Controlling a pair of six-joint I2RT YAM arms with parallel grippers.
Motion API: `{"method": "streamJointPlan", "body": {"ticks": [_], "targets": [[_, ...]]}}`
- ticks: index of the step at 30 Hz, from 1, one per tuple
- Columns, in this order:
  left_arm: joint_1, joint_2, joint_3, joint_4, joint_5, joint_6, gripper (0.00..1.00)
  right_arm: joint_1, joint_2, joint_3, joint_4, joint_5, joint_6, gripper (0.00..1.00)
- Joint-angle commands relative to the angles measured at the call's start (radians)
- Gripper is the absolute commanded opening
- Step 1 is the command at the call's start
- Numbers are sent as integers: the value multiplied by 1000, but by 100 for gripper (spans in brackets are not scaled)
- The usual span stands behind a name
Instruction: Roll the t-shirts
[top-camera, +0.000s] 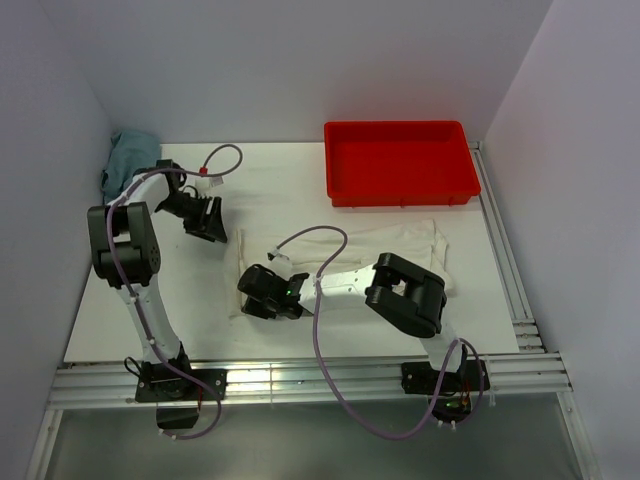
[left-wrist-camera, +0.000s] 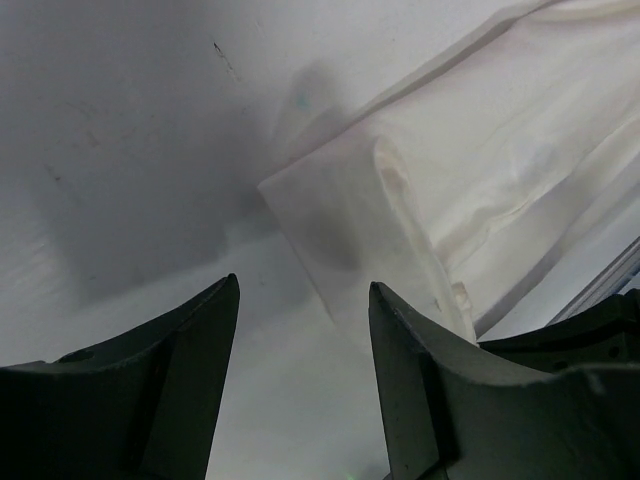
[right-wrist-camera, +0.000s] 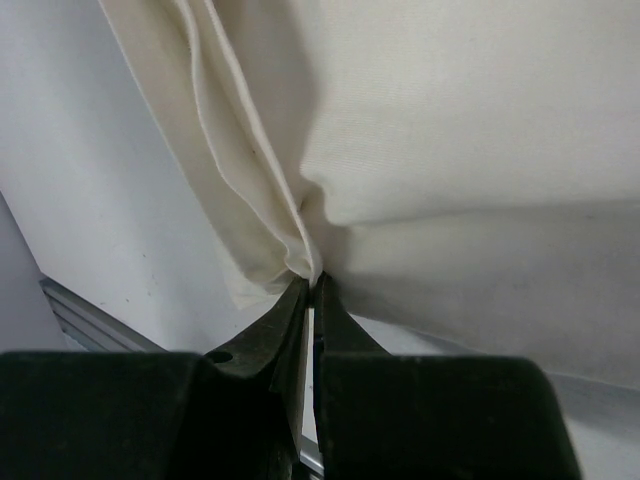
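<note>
T-shirt (top-camera: 405, 238) is the biggest thing on the table (top-camera: 290, 185). It's cream, folded lengthwise into a long band and lying flat. One short end sits right at the right gripper (right-wrist-camera: 313, 280); the rest runs away behind its fingers. My guess why it's laid like this: a narrow band is what you want before rolling, and a short end is the natural start pt.

Red tray (top-camera: 400, 165) sits beyond the shirt, well past both sets of fingers. It's empty, prob the drop-off for finished rolls. Teal cloth (top-camera: 125, 160) is bunched in the corner behind the left gripper (left-wrist-camera: 303, 285), apart from everything else. Not part of this step afaict.

Right gripper: fingers pressed together, pinching a gathered fold at the near corner of the shirt's short end. Fabric bunches into the tips and fans out beyond them, so it looks like a real hold, not just a touch. I read it as the anchor/lift for turning that end over.

Left gripper: fingers spread, nothing between them but bare table. The shirt's other corner lies just ahead of the tips, w/ the cloth running off past one finger's side, touching neither. I judge it's lined up to take that corner, since both corners held = an even roll. Can't tell how high the tips are off the surface.
</note>
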Motion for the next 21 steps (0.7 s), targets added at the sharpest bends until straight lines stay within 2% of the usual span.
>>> {"method": "streamJointPlan", "body": {"ticks": [1, 10, 14, 20, 21], "targets": [[-4, 42, 4, 1, 77, 23, 61, 8, -44, -14, 0, 32, 9, 4], [-26, 88, -13, 34, 113, -5, 61, -4, -73, -30, 9, 49, 16, 4], [-29, 95, -10, 44, 134, -22, 57, -7, -82, -33, 7, 54, 15, 5], [-46, 52, -30, 85, 90, -78, 34, -10, -87, -34, 15, 54, 6, 14], [-47, 46, -33, 94, 79, -97, 26, -9, -88, -34, 14, 55, 4, 21]]}}
